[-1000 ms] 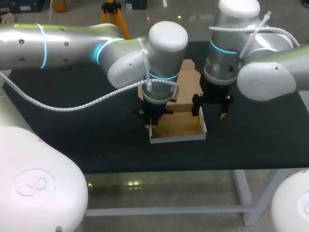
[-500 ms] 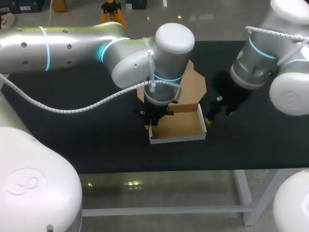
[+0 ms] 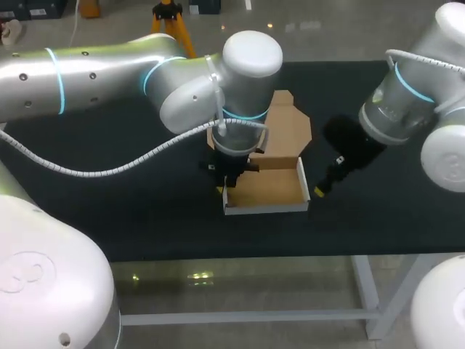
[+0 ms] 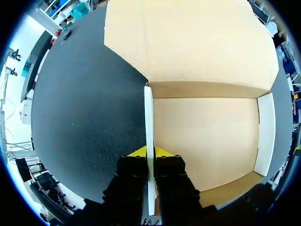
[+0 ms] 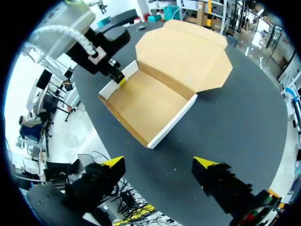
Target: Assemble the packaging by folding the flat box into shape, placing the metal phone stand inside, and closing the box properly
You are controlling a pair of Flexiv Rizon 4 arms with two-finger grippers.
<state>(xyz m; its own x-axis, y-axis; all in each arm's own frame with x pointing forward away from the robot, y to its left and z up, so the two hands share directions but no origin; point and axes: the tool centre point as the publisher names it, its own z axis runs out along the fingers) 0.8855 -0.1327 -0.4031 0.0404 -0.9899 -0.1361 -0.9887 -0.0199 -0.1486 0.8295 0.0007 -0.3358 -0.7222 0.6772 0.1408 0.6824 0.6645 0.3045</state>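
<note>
Half-formed cardboard box [image 3: 265, 187] at mid-table [image 3: 145, 211], lid flap [image 3: 287, 131] lying open behind it. Left gripper [image 4: 149, 153] pinches the left side wall [image 4: 148, 117] from 2 sides. Right gripper [image 5: 158, 164], fingers spread and holding nothing, hangs near the right side wall [image 3: 302, 178], the nearer arm for that wall. No phone stand shows.

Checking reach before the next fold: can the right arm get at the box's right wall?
Probably yes: the right gripper, fingers open, hangs beside the box's right wall, only bare table between; the left gripper pinches the opposite wall.
</note>
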